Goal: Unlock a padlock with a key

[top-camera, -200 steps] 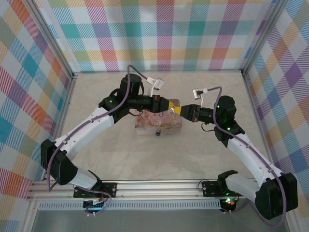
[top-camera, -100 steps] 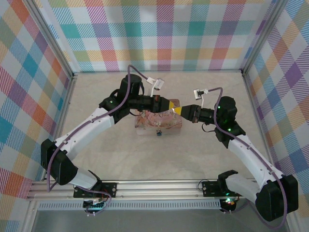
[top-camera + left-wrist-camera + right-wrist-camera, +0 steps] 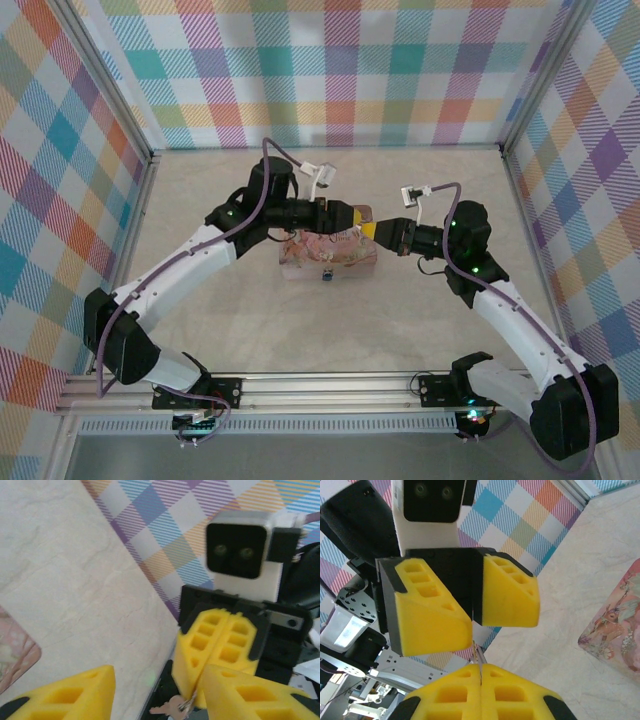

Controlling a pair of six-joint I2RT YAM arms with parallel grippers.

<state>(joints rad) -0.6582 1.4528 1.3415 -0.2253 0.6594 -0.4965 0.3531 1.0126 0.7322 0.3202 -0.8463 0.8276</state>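
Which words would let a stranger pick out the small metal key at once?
Find the pink floral box in the middle, then look over its far right corner. The small metal key pokes out from the shut yellow foam pads of the right end effector; it alone is thin and metallic among chunky yellow blocks.

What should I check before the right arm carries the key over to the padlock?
1. Right tool shut on key: ok.
2. Left tool fingers apart, not pinching key: ok.
3. Left tool backed clear of right tool: not ok, they sit nose to nose above the box.
4. Padlock keyhole facing: cannot tell, too small.
5. Key blade direction: cannot tell.
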